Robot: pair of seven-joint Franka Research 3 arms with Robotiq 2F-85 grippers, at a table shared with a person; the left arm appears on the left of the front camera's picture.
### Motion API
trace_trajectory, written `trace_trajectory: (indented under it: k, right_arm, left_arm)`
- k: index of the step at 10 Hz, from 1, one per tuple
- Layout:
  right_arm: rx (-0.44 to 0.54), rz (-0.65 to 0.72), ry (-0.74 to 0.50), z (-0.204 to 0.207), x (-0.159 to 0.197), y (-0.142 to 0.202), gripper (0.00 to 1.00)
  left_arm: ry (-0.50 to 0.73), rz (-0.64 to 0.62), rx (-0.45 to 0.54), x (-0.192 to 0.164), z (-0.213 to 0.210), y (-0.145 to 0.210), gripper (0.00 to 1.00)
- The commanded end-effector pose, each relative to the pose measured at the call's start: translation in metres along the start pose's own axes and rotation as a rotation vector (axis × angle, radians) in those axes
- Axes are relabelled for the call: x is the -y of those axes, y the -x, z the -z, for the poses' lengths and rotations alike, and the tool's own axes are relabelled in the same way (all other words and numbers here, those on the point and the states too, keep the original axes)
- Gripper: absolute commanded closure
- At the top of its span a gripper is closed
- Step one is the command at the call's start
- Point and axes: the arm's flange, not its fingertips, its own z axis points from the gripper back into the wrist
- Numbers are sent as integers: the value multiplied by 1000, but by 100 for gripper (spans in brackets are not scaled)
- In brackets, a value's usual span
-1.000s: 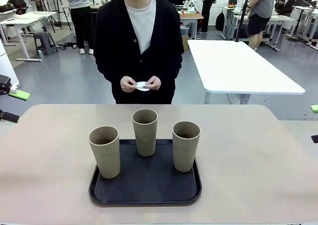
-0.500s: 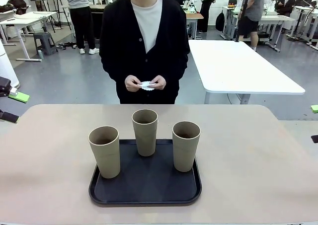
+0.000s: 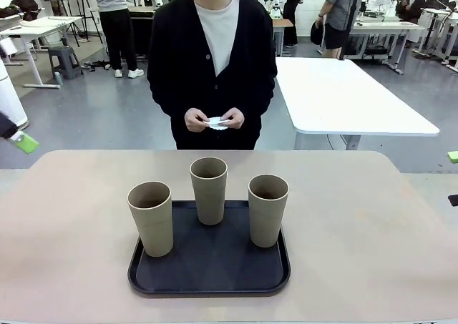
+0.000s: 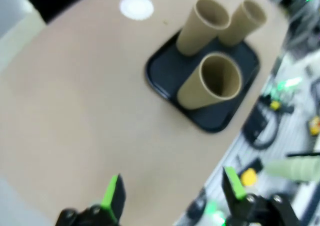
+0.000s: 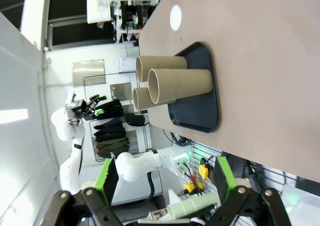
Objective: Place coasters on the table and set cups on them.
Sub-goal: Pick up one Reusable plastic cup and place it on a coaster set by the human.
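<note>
Three tan cups stand on a black tray (image 3: 207,277) mid-table: left cup (image 3: 151,218), middle cup (image 3: 209,190), right cup (image 3: 268,209). Beyond the far edge of the table (image 3: 358,217) a person holds the white coasters (image 3: 215,123) in both hands at waist height. My left gripper (image 4: 172,188) is open and holds nothing, off the table's left end, and its view is blurred. One of its green pads (image 3: 26,143) shows at the front view's left edge. My right gripper (image 5: 165,178) is open with nothing in it, off the right end, facing the cups (image 5: 175,84).
A round white patch (image 4: 136,7) lies on the tabletop beyond the tray, also seen from the right wrist (image 5: 175,17); I cannot tell if it is glare. A white table (image 3: 343,95) stands behind on the right. Bare tabletop surrounds the tray.
The person has shifted slightly right, still holding the coasters. My left gripper has moved at the left edge; its lower finger has left the front view. Cups and tray have not moved.
</note>
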Motion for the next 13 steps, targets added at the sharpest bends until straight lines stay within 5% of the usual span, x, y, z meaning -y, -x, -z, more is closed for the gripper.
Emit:
trace_trajectory:
  k: [1, 3, 5, 12, 13]
  right_arm:
    - [2, -2, -14, 0, 0, -2, 0]
    - [2, -2, -14, 0, 0, -2, 0]
    - [2, -2, -14, 0, 0, -2, 0]
    - [2, -2, -14, 0, 0, -2, 0]
    - [2, -2, -14, 0, 0, -2, 0]
  left_arm:
    - [-25, 239, -110, -11, 11, -33, 0]
    - [-73, 431, -292, 13, 42, -49, 0]
    - [-122, 486, -373, 24, 74, -64, 0]
    - [-91, 491, -380, 31, 84, -68, 0]
    - [44, 629, -282, 24, 83, -53, 0]
